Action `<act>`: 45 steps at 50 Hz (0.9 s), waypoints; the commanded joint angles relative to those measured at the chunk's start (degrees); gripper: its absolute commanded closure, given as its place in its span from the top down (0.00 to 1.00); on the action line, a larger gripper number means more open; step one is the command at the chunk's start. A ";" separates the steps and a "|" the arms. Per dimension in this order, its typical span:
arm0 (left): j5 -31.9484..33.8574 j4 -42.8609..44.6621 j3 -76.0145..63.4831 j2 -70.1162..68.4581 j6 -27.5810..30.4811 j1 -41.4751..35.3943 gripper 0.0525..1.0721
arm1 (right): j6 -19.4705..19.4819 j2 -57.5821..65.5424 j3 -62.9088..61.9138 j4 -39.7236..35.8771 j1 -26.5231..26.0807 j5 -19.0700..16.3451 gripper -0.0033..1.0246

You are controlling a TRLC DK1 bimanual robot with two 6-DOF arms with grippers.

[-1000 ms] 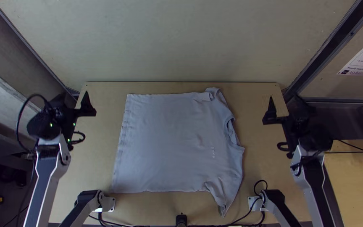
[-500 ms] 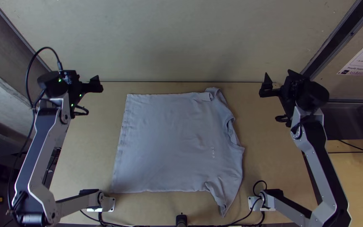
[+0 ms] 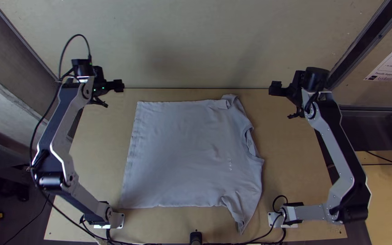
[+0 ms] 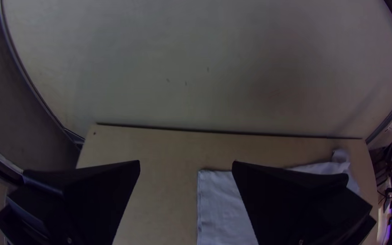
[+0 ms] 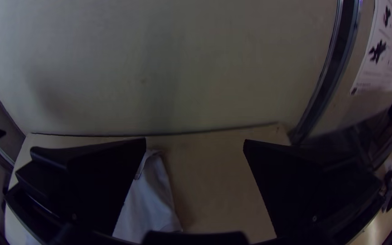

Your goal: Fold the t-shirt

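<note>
pale blue-grey t-shirt [image 3: 182,154], light tan table [image 3: 100,159]

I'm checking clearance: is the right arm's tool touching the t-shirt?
Apart. The top view shows a strip of wooden table between the right arm's tool and the t-shirt.

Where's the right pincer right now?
In the top view, the right pincer is on the right, over the far edge of the table, to the right of the t-shirt.
</note>
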 commanded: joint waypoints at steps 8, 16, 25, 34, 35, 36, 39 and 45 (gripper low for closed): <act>0.45 -6.35 7.31 9.74 -2.46 -2.43 0.96 | 7.85 3.12 3.47 -2.62 0.11 0.47 0.96; 0.45 -8.81 10.47 16.69 -4.22 -2.78 0.96 | 9.96 4.18 3.30 -3.32 0.19 0.47 0.96; 0.45 -8.55 13.38 23.19 -5.71 -3.31 0.94 | 10.84 5.67 2.95 -4.47 0.02 0.38 0.96; 0.01 -8.46 15.84 28.02 -6.15 -3.75 0.94 | 11.19 6.90 2.59 -4.47 -0.42 0.38 0.96; -0.08 -8.38 16.19 28.37 -6.15 -3.93 0.92 | 11.19 6.99 2.59 -4.47 -0.42 0.38 0.96; -0.16 -8.29 16.63 28.73 -6.24 -4.01 0.90 | 11.19 7.17 2.51 -4.47 -0.51 0.38 0.96; -0.25 -8.29 18.21 30.04 -6.50 -4.28 0.88 | 11.19 7.69 2.51 -4.47 -0.51 0.38 0.96; -1.22 -8.38 20.85 32.33 -6.33 -5.07 0.88 | 11.28 8.57 2.51 -4.38 -0.51 0.38 0.96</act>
